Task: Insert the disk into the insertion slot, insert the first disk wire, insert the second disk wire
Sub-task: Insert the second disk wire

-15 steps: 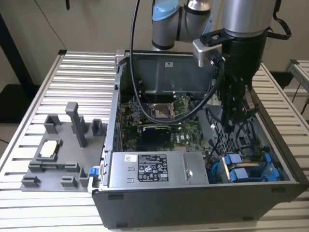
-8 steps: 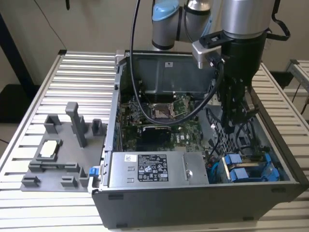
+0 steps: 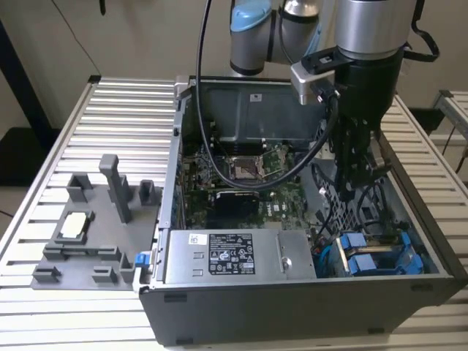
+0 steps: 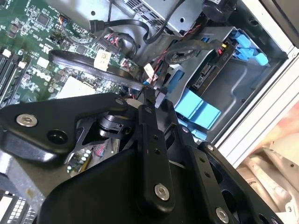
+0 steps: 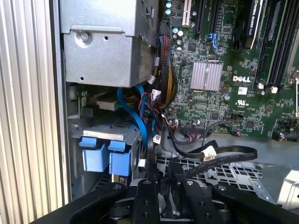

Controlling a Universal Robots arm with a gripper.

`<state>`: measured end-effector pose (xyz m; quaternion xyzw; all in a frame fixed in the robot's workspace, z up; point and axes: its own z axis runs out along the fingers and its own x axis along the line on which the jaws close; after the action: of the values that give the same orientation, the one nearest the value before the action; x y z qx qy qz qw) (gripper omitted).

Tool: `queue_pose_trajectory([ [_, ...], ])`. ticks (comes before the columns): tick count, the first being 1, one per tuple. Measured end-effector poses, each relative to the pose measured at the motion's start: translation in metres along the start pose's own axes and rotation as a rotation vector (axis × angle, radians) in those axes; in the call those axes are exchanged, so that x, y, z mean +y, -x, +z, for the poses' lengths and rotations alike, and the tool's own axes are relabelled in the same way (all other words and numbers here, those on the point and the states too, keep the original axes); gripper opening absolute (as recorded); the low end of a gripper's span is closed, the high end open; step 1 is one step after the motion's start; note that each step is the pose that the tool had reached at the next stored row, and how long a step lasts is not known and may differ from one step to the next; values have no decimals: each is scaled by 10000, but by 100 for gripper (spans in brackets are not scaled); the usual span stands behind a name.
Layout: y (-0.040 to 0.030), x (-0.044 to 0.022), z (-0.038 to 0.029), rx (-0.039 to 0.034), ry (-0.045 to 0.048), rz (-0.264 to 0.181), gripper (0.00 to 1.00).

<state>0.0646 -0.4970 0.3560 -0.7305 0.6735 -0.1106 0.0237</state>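
The disk [image 5: 107, 156] sits in the insertion slot [image 5: 107, 133] of the drive cage, in the corner of the open computer case [image 3: 292, 307] beside the power-supply box [image 3: 234, 256]. Its blue tabbed end faces out of the bay. The body is hidden inside, so the long axis appears to run into the cage.

The gripper [image 5: 168, 179] hangs inside the case, between the cage and the motherboard [image 3: 241, 183]. Its fingers are drawn close together, not yet closed on the end of a flat black wire [image 5: 210, 154] that loops away toward the board. A blue cable [image 5: 140, 121] and a bundle of coloured wires [image 5: 166, 84] crowd the gap next to the tabs — right by the fingertips. A grey fixture tray [image 3: 95, 219] lies on the slatted table [image 3: 110, 110], right beside the case.
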Motion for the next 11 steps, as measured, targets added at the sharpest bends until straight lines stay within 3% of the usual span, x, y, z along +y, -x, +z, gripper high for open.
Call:
queue_pose_trajectory([
  [11,-1,0,0,0,-7,1,16],
])
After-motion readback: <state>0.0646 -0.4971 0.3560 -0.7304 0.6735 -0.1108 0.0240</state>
